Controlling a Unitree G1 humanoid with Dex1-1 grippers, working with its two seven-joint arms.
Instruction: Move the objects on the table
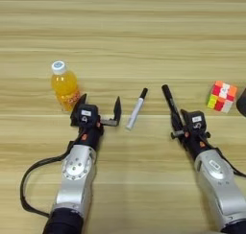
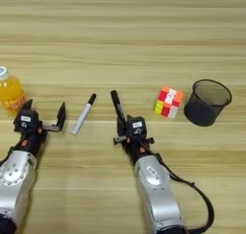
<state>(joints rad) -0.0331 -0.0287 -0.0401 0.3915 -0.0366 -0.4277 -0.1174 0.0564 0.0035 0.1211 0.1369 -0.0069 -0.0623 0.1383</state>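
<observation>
Spreading across both views, the wooden worktop is carrying everything in a loose row running from its left side to its right, about midway between the far and near edges. Both silver arms are reaching in from the near edge.

The mesh cup, black and upright, is standing nearest the right edge. The orange-juice bottle is standing upright nearest the left edge, white cap on. The left gripper is sitting just beside it on the near-right, its jaws spread wide and holding nothing; one finger is almost touching the bottle's base, the other is pointing toward the white marker.

The puzzle cube is resting just left of the cup, apart from it. The right gripper is lying at the near end of the black marker, which is slanting away toward the far edge. Its jaws seem to be pinching the marker's lower end, though the contact itself is hard to make out.

The white marker, black cap toward the far edge, is lying flat between the two grippers, touched by neither.

Judging by this, the step in hand is taking up the black marker. Doing it well probably means gripping square across the barrel and lifting straight, so the long free end is not swinging into the white marker or the cube.
</observation>
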